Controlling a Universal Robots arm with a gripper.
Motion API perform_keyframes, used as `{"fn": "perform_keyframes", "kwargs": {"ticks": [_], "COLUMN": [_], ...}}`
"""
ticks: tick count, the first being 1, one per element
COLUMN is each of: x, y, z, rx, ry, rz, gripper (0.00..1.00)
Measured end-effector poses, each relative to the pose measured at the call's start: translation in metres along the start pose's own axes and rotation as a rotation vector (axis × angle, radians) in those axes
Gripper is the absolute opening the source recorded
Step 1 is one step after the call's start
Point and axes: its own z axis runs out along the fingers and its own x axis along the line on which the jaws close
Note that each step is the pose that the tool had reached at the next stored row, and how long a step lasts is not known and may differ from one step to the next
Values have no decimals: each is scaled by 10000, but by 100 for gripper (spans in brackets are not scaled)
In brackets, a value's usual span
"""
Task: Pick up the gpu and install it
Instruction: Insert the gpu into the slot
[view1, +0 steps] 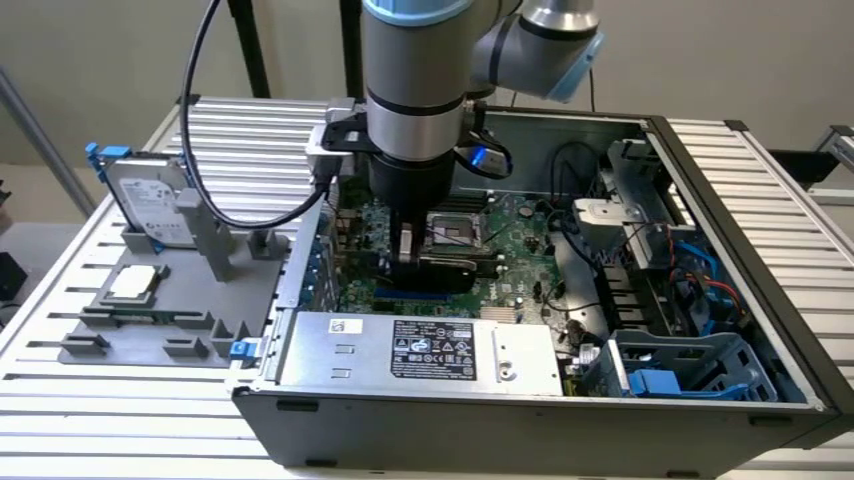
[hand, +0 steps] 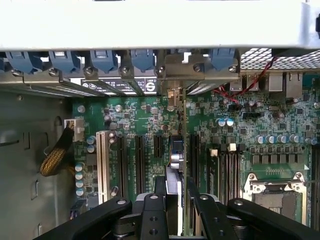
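black two-finger claw closed on thin green gpu card, held edge-on | card upright over black slot on green motherboard, silver bracket end twd far rear slots | tip: keep vertical, align edge w/ slot, press evenly | grey pc case

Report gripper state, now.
Gripper: shut on the gpu, card held edge-on above the motherboard slots.

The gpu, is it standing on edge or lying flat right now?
On edge: the gpu stands upright between the gripper fingers, over the motherboard slots.
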Motion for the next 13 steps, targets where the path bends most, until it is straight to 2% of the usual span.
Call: {"fn": "perform_keyframes", "kwargs": {"ticks": [13], "x": [0], "y": [0], "z": [24], "rx": [0], "ry": [1], "rz": [0], "gripper": [0]}}
